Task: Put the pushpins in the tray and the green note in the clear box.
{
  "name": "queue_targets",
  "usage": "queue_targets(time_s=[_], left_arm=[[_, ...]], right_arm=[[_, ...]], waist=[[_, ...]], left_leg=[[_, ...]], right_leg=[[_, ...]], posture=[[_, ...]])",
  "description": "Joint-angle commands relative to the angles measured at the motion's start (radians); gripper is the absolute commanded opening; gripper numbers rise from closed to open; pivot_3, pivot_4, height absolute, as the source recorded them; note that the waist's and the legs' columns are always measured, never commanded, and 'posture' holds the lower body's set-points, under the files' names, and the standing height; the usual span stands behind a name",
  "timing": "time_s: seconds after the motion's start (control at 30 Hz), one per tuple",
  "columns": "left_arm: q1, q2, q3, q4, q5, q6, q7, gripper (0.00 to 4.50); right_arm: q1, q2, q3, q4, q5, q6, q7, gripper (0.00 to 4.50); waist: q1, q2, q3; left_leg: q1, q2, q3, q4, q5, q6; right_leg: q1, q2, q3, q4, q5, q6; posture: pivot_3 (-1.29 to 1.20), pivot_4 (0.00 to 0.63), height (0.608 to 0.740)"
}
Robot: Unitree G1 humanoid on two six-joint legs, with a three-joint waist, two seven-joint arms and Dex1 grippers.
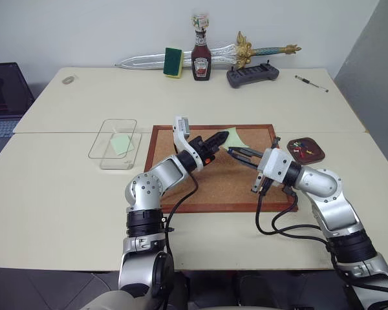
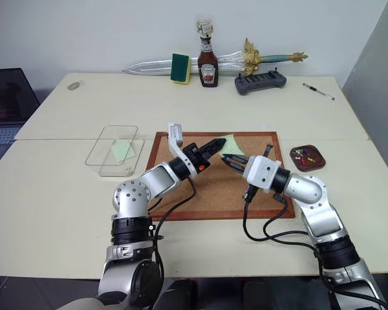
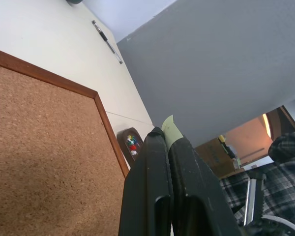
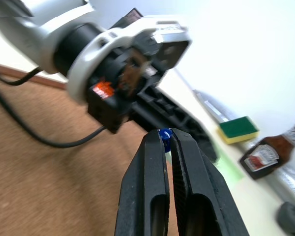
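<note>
Above the corkboard [image 1: 207, 187], the left gripper [image 1: 224, 137] is clenched on the green note [image 1: 235, 137]; its black fingers pinch one corner, and the note hangs in the air over the far part of the board. From the left wrist view, a small piece of the green paper sticks out between the two closed fingertips. The right gripper [image 2: 227, 159] is just beside it, also above the board, and its jaws are pressed together on a dark blue pushpin [image 4: 163, 133], whose head shows between the fingertips in the right wrist view. The two grippers point toward each other and are very near, but whether they touch cannot be told.

On the table to the right of the board lies the tray [image 1: 306, 149], with a few coloured pushpins inside it. To the left of the board stands the clear box [image 1: 113, 143], and another green paper [image 1: 121, 143] lies flat in it. At the far edge of the table are a sponge [image 1: 173, 62], a ketchup bottle [image 1: 201, 59] and a toy sword [image 1: 258, 51].
</note>
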Motion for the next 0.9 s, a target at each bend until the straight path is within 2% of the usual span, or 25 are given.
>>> queue_targets(time_s=[0.03, 0.47, 0.6, 0.7, 0.9], left_arm=[[-0.001, 0.014, -0.012, -0.029, 0.008, -0.041, 0.003, 0.05], [0.012, 0.029, -0.049, -0.002, 0.095, -0.151, 0.016, 0.05], [0.019, 0.049, -0.074, -0.028, 0.113, -0.163, -0.009, 0.05], [0.048, 0.102, -0.143, -0.101, 0.154, -0.177, -0.064, 0.05], [0.105, 0.142, -0.196, -0.170, 0.184, -0.191, -0.083, 0.05]], right_arm=[[-0.016, 0.010, -0.043, -0.025, 0.032, -0.020, -0.022, 0.00], [-0.002, 0.044, -0.080, -0.071, 0.123, 0.099, -0.053, 0.00], [0.010, 0.056, -0.158, -0.079, 0.179, 0.259, -0.129, 0.00], [0.043, 0.039, -0.219, -0.037, 0.196, 0.342, -0.164, 0.00], [0.050, 0.015, -0.312, 0.114, 0.138, 0.413, -0.294, 0.00]], waist=[[0.001, 0.000, 0.000], [0.003, 0.000, 0.000], [0.003, -0.001, 0.000], [0.004, -0.001, 0.000], [0.004, 0.000, 0.000]], left_leg=[[0.000, 0.000, 0.000, 0.000, 0.000, 0.000], [0.000, 0.000, 0.000, 0.000, 0.000, 0.000], [0.000, 0.000, 0.000, 0.000, 0.000, 0.000], [0.000, 0.000, 0.000, 0.000, 0.000, 0.000], [0.000, 0.000, 0.001, -0.001, 0.000, 0.000]], right_leg=[[0.000, 0.000, 0.000, 0.000, 0.000, 0.000], [0.000, 0.000, 0.000, 0.000, 0.000, 0.000], [0.000, 0.000, 0.000, 0.000, 0.000, 0.000], [0.000, 0.000, 0.000, 0.000, 0.000, 0.000], [-0.001, 0.000, 0.001, 0.000, 0.000, 0.000]], posture=[[0.00, 0.150, 0.740], [0.00, 0.150, 0.740], [0.00, 0.150, 0.740], [0.00, 0.150, 0.740], [0.00, 0.150, 0.740]])
